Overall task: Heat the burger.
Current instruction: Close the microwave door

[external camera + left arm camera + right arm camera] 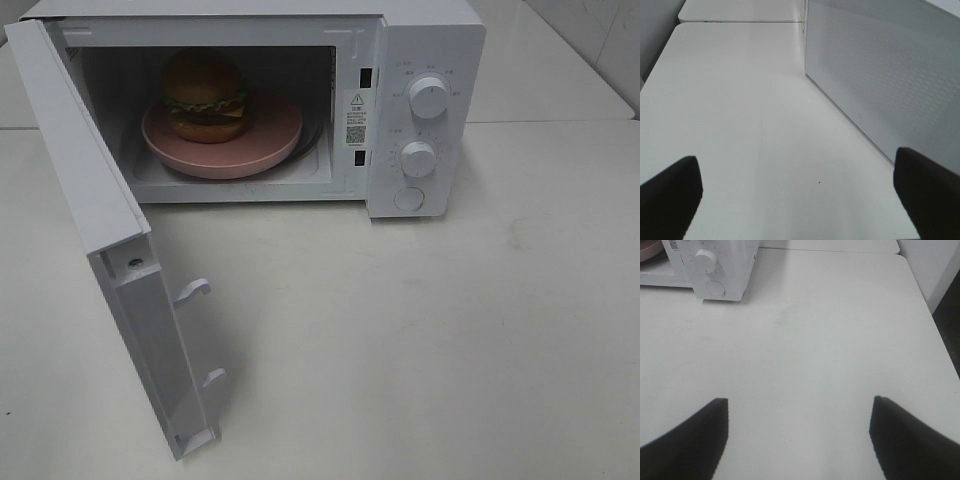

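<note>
The burger [205, 95] sits on a pink plate [272, 142] inside the microwave [425, 50], its door [85, 190] swung wide. The left tool [797, 167] and right tool [800, 407] hover over the white surface [420, 340], jaws spread, holding nothing.

One burger [205, 95], one pink plate [280, 140] and one microwave [440, 40] are counted. Two knobs [429, 97] [417, 158] and one button [408, 198] are spotted too.
</note>
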Tool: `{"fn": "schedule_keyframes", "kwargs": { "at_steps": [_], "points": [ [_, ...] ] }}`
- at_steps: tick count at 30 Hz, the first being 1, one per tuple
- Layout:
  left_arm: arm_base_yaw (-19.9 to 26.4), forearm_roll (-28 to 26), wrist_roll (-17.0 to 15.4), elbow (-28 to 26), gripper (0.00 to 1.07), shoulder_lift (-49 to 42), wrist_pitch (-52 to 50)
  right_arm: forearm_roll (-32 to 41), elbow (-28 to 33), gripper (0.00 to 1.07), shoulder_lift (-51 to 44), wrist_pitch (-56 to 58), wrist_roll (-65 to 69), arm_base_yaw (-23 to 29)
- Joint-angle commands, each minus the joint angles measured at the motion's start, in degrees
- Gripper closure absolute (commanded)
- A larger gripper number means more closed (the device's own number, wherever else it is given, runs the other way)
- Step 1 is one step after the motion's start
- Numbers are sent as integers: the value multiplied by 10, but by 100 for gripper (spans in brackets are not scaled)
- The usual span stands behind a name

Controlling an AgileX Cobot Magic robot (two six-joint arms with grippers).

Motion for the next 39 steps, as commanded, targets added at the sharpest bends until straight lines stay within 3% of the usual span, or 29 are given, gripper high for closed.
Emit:
{"fn": "schedule_keyframes", "kwargs": {
  "at_steps": [1, 18, 26, 28, 29, 30, 32, 33, 35, 36, 37, 39],
  "points": [
    [1, -1, -2, 2, 9, -10, -5, -1, 0, 32, -15, -5, 0, -4],
    [1, -1, -3, 1, 9, -9, -7, -1, 0, 32, -15, -5, 0, -4],
    [1, -2, 0, -15, 14, 49, -61, -1, 0, 32, -15, -5, 0, -4],
    [1, -1, 0, -15, 24, 83, -96, -1, 0, 32, -15, -5, 0, -4],
    [1, -1, 0, -15, 24, 83, -96, -1, 0, 32, -15, -5, 0, -4],
    [1, 2, -1, -14, 36, 106, -125, -1, 0, 32, -15, -5, 0, -4],
    [1, 3, -1, -11, 42, 117, -136, -1, 0, 32, -15, -5, 0, -4],
    [1, 5, -1, -2, 54, 143, -170, -1, 0, 32, -15, -5, 0, -4],
    [1, 5, -1, 2, 58, 156, -185, -1, 0, 32, -15, -5, 0, -4],
    [1, 5, -1, 11, 69, 184, -223, -1, 0, 32, -15, -5, 0, -4],
    [1, 5, -1, 11, 69, 184, -223, -1, 0, 32, -15, -5, 0, -4],
    [1, 10, 1, 23, 94, 231, -270, -1, 0, 32, -15, -5, 0, -4]
  ]
}}
